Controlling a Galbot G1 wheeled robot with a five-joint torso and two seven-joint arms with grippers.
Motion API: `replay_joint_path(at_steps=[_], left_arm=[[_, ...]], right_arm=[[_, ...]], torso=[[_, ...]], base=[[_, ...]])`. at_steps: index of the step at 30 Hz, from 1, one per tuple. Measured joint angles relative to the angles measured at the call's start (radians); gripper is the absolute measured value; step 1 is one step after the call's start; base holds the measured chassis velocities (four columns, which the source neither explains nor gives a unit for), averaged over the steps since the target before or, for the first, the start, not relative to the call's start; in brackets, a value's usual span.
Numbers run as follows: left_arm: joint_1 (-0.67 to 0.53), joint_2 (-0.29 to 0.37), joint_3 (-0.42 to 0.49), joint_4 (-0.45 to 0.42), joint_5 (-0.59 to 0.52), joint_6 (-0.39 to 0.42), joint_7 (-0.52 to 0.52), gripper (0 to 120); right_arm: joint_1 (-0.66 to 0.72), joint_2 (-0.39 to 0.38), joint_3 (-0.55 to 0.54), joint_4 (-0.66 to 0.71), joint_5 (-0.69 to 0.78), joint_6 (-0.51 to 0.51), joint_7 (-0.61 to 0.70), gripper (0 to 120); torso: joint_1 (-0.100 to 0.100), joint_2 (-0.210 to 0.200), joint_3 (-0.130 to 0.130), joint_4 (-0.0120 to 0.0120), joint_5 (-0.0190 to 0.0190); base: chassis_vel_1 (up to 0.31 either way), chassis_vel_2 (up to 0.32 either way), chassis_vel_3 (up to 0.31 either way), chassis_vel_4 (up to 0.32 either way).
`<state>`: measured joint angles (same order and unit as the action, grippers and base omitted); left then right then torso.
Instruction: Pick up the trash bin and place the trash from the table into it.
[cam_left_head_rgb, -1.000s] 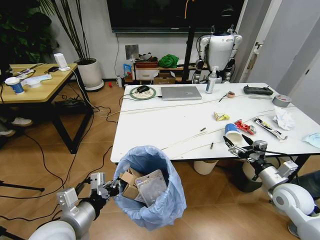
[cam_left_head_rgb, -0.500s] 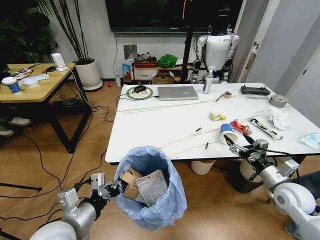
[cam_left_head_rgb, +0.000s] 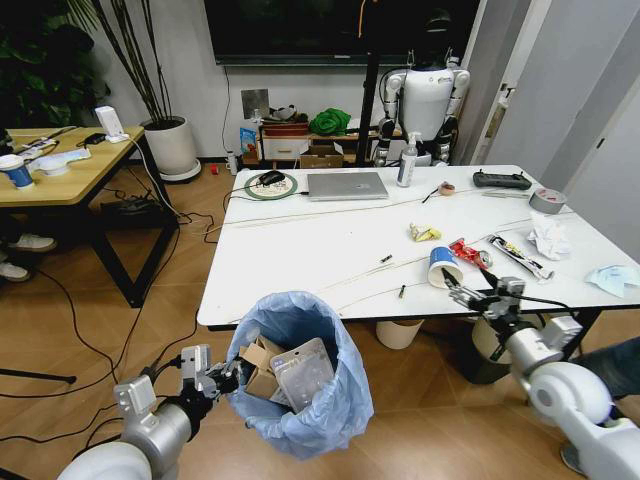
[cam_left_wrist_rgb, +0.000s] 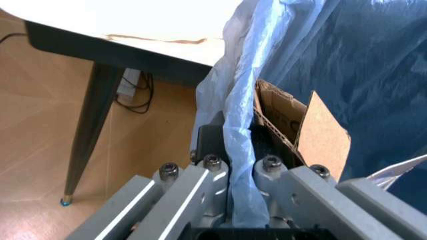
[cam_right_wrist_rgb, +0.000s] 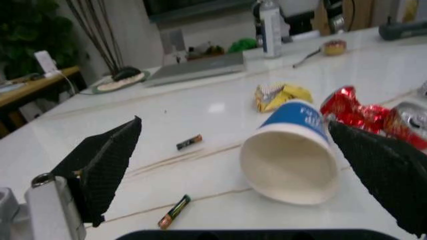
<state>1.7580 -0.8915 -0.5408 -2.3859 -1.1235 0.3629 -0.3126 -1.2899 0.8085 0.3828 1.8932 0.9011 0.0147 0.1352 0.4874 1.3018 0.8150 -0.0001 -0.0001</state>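
Head view: left gripper (cam_left_head_rgb: 222, 378) clamped on rim of trash bin (cam_left_head_rgb: 300, 375), held low before the table (cam_left_head_rgb: 300, 250); right gripper (cam_left_head_rgb: 462, 293) spread wide just short of toppled paper cup (cam_left_head_rgb: 440, 267).

Left wrist view: fingers (cam_left_wrist_rgb: 213, 175) pinching blue liner, cardboard inside.

Right wrist view: cup (cam_right_wrist_rgb: 293, 155) between open pads; judged mid-reach, closing around cup due.

I'm looking at an office-type robotics lab. A white humanoid robot (cam_left_head_rgb: 424, 95) stands parked behind the white counter (cam_left_head_rgb: 300, 250). On the counter sit a laptop (cam_left_head_rgb: 346, 185), a handheld controller (cam_left_head_rgb: 502, 181) and a tape roll (cam_left_head_rgb: 547, 199). Left of the counter: wood desk (cam_left_head_rgb: 60, 170), potted plant (cam_left_head_rgb: 165, 130), cables across the wood floor (cam_left_head_rgb: 90, 330). Big dark screen (cam_left_head_rgb: 330, 30) on the wall behind.
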Motion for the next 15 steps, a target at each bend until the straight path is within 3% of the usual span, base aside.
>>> replay_joint_path(at_steps=[1,4,13,15], left_arm=[[0.005,-0.001,-0.005,-0.001,0.002,0.0,0.0,0],[0.015,-0.003,-0.013,-0.005,0.003,0.0,-0.001,0],[0.03,0.005,-0.024,-0.009,0.003,0.0,-0.003,0],[0.027,0.012,-0.024,-0.008,0.002,0.0,-0.003,0]], right_arm=[[0.032,0.006,-0.062,0.03,0.007,-0.057,0.103,100],[0.074,0.013,-0.129,0.056,0.043,-0.116,0.169,100],[0.131,0.01,-0.19,0.036,0.062,-0.171,0.166,100],[0.142,-0.001,-0.206,0.03,0.057,-0.179,0.155,94]], torso=[[0.0,0.0,0.0,0.0001,-0.0004],[0.0,0.0,0.0,0.0003,-0.0001],[0.0,0.0,0.0,0.0,0.0001],[0.0,0.0,0.0,-0.0002,0.0001]], base=[[0.0,0.0,0.0,0.0],[0.0,0.0,0.0,0.0],[0.0,0.0,0.0,0.0],[0.0,0.0,0.0,0.0]])
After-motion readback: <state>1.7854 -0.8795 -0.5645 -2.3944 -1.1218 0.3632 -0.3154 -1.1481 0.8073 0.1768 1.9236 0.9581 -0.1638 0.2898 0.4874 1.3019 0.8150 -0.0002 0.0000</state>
